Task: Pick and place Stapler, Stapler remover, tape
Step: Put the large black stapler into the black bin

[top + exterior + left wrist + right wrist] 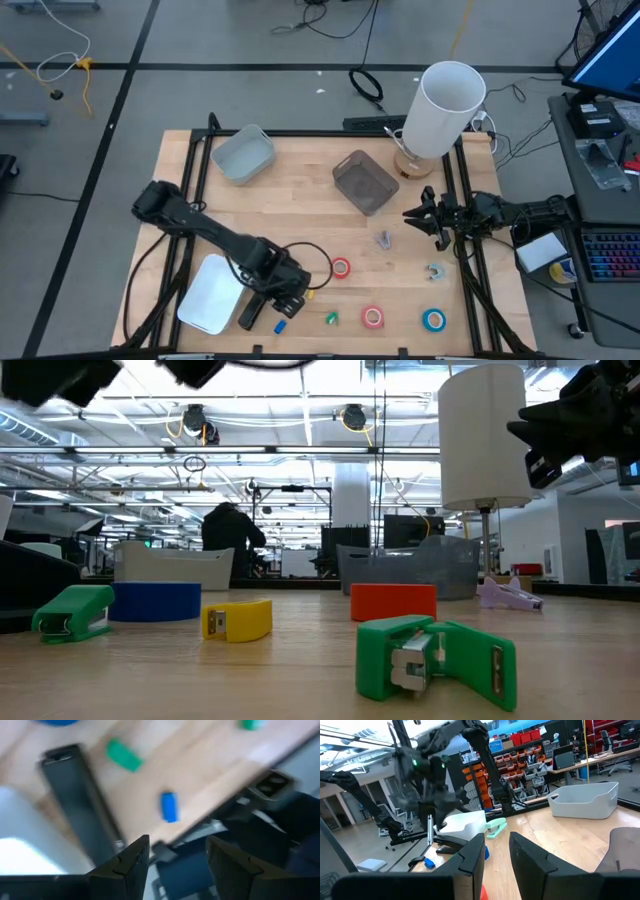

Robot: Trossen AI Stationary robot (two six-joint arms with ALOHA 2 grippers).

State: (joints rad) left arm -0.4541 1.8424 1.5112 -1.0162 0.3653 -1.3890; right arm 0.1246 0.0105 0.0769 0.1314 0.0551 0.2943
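Hazard 1: the left gripper [175, 862] hangs over the near-left part of the desk [300, 215] with its fingers [131, 864] moderately apart and nothing between them. The stapler [250, 314] lies just beside the white tray [208, 295], apparently touching its edge. If I descend off-centre, one finger could land on the tray lip or on top of the stapler and push it off the near edge, which is close.

Hazard 2: a small blue bit [169, 807] and a green bit [123, 755] lie near the stapler. A wide closing could sweep one in by mistake.

Hazard 3: the left wrist view is smeared, so I judge alignment from the high view only.

Position: the stapler lies to the left of the fingers, not between them. I must shift left before lowering.

The right gripper [420, 217] waits at the desk's right side, fingers narrowly parted and empty. The stapler remover [434, 271] lies near it, toward the near edge. Tape rolls: red tape [341, 267], pink tape [373, 317], blue tape [433, 320], all along the near half.
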